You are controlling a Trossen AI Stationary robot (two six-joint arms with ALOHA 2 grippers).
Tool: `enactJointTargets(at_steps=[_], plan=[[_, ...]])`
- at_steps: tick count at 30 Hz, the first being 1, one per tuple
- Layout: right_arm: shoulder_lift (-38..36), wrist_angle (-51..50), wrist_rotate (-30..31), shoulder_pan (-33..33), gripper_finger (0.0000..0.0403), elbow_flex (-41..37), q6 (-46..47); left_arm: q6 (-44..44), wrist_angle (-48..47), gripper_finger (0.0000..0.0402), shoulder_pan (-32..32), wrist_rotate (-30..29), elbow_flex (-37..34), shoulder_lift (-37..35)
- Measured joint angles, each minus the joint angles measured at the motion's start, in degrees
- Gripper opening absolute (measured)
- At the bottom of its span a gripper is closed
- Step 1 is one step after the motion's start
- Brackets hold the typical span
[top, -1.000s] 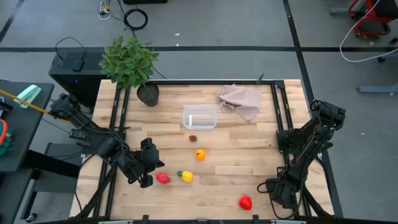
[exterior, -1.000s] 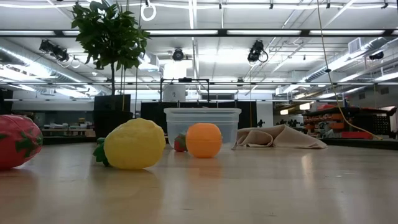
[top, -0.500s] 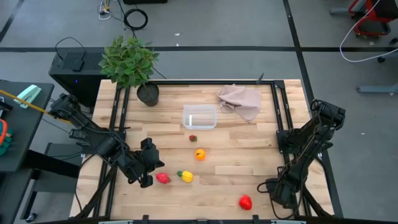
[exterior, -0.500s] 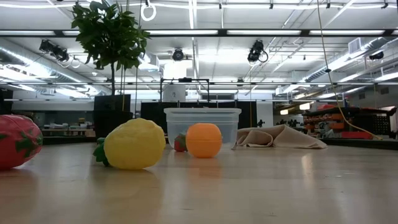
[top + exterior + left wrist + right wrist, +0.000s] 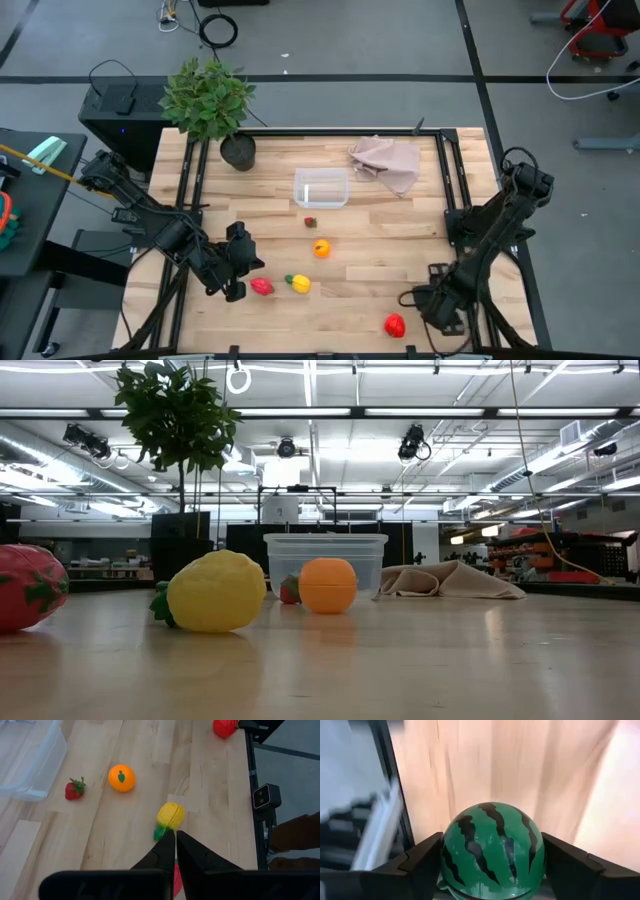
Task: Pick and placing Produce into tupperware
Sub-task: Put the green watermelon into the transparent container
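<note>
1. Wooden slats make up the table [image 5: 400, 250], seen from above: the tupperware [image 5: 321, 188] sits mid-table, empty, near a beige cloth [image 5: 385, 160] and potted plant [image 5: 208, 100]. A strawberry [image 5: 310, 222], orange [image 5: 321, 248], lemon [image 5: 299, 283] and two red pieces [image 5: 261, 286] [image 5: 394, 324] lie loose. The left gripper [image 5: 240, 265] waits beside the red piece; the right gripper [image 5: 432, 305] is at the near edge.
2. Level across the table, the lemon [image 5: 215, 592] and orange [image 5: 327, 585] stand before the box [image 5: 325, 560].
3. Left wrist: fingers [image 5: 167, 852] pressed together, empty, above the red piece.
4. Right wrist: fingers [image 5: 427, 860] pinch a toy watermelon [image 5: 490, 850] at its widest girth. It looks light, hard and smooth, so likely slippery; a centred grip suits it.
</note>
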Motion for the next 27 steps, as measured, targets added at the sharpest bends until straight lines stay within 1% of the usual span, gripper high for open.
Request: enactJointTargets(at_steps=[5,10,13,16,20,23,25,27], plan=[[0.0,-3.5,8.6,-7.9,0.0298,6.2,-7.9,-0.1,0.0,0.0012,0.0,0.0,0.0,0.0],[0.0,-6.3,13.7,-16.8,0.0298,11.5,-17.8,-0.4,0.0,0.0009,-0.1,0.0,0.0,0.0],[0.0,-7.3,14.7,-21.8,0.0298,14.3,-22.9,-0.6,0.0,0.0014,-0.2,0.4,0.0,0.0],[0.0,-7.7,14.7,-25.9,0.0298,17.0,-27.0,-0.6,0.0,0.0022,-0.2,2.1,0.0,0.0],[0.0,-8.4,14.7,-30.2,0.0298,20.8,-32.6,-0.6,0.0,0.0026,-0.2,3.0,0.0,0.0],[0.1,-8.8,14.7,-32.9,0.0299,23.1,-34.8,-0.6,-0.1,0.0022,-0.2,3.0,0.0,0.0],[1.5,-10.6,14.7,-34.8,0.0299,25.4,-35.4,-0.6,-0.5,0.0017,-0.2,3.0,0.0,0.0],[4.4,-14.2,14.2,-36.4,0.0299,28.5,-37.8,-0.6,-1.0,0.0013,-0.2,3.0,0.0,0.0]])
